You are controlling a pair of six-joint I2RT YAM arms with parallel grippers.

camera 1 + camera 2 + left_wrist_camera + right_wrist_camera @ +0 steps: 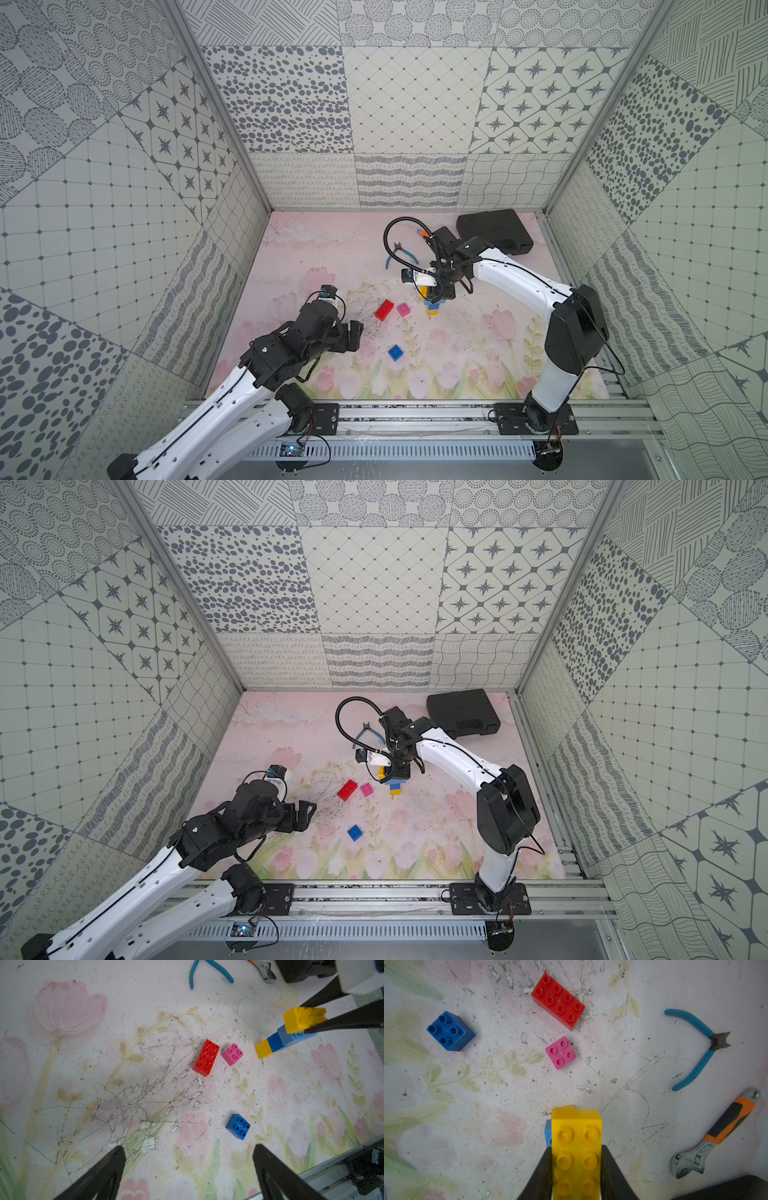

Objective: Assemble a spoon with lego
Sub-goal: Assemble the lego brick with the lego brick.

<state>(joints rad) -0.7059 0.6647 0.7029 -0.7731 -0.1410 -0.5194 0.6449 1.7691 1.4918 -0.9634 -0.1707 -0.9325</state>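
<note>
My right gripper (576, 1147) is shut on an oblong yellow brick (576, 1136). That brick is held above a stack of joined lego (278, 1041): a yellow brick on the mat, then a dark blue one, then a light blue one. In both top views the stack (432, 308) (395, 788) stands mid-mat under the right gripper (434, 293). Loose on the mat lie a red oblong brick (384, 309), a pink square brick (403, 309) and a dark blue square brick (395, 352). My left gripper (188, 1147) (357, 332) hovers open and empty, left of these.
Blue-handled pliers (702, 1049) and an orange-handled wrench (716, 1134) lie behind the stack. A black case (494, 230) sits at the back right corner. Patterned walls enclose the mat on three sides, and a metal rail (415, 419) runs along the front.
</note>
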